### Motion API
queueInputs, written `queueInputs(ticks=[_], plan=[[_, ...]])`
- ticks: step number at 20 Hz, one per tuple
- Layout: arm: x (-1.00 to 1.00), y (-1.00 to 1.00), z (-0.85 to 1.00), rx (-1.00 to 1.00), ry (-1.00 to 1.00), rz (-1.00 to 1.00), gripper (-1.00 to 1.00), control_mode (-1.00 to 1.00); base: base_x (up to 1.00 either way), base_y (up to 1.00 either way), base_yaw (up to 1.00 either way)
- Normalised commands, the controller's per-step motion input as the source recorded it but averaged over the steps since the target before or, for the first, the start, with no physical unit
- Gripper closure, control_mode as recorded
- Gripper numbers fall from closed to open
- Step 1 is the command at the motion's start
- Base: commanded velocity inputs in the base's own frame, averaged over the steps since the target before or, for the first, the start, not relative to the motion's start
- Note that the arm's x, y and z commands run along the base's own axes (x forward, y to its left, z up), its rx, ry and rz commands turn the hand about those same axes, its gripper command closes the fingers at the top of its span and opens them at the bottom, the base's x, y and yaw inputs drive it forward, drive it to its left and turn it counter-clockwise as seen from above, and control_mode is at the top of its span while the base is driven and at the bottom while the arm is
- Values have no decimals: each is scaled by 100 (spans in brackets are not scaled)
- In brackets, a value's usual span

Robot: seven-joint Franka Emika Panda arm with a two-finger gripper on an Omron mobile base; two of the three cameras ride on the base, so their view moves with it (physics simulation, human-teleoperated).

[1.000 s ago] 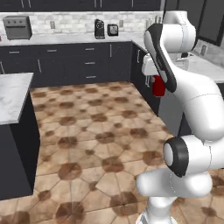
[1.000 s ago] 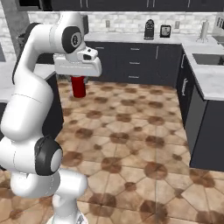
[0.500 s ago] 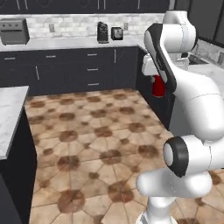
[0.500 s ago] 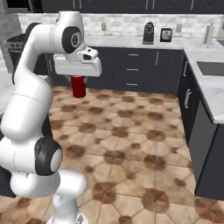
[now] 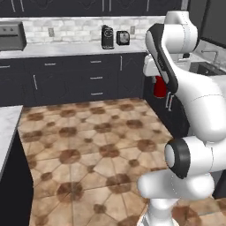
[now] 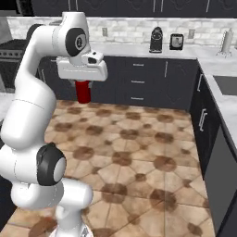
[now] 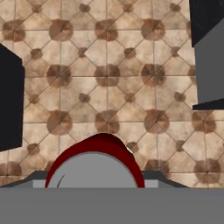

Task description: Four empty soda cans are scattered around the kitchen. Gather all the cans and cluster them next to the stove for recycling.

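A red soda can [image 5: 160, 87] hangs upright below the white hand, with my gripper [image 5: 159, 84] shut on it, high above the tiled floor. From the other side, the same can [image 6: 83, 92] sits under the gripper [image 6: 83, 87] in front of the dark cabinets. In the hand view the can's silver top and red rim [image 7: 94, 165] lie close at the bottom, above the floor. The black stove [image 6: 12, 50] stands at the far left edge of the right base view.
A coffee machine [image 5: 107, 36] and a small toaster [image 5: 123, 38] stand on the back counter, and a grey toaster oven [image 5: 10, 36] sits to the left. A sink [image 6: 226, 85] is set in the right counter. An island counter edge [image 5: 6, 128] is at left.
The whole picture has shifted, so the base has moved; the back counter now sits a little lower and to the right in the left base view. The can stays in the gripper.
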Motion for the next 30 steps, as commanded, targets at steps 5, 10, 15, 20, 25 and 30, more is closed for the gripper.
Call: queueInputs(ticks=[5, 10, 15, 20, 25, 30], plan=[[0, 0, 0, 0, 0, 0, 100, 100, 100, 0, 0], [0, 0, 0, 0, 0, 0, 100, 100, 100, 0, 0], [0, 0, 0, 0, 0, 0, 100, 100, 100, 3, 0], [0, 0, 0, 0, 0, 0, 100, 100, 100, 15, 0], [0, 0, 0, 0, 0, 0, 100, 100, 100, 24, 0], [0, 0, 0, 0, 0, 0, 100, 100, 100, 33, 0]])
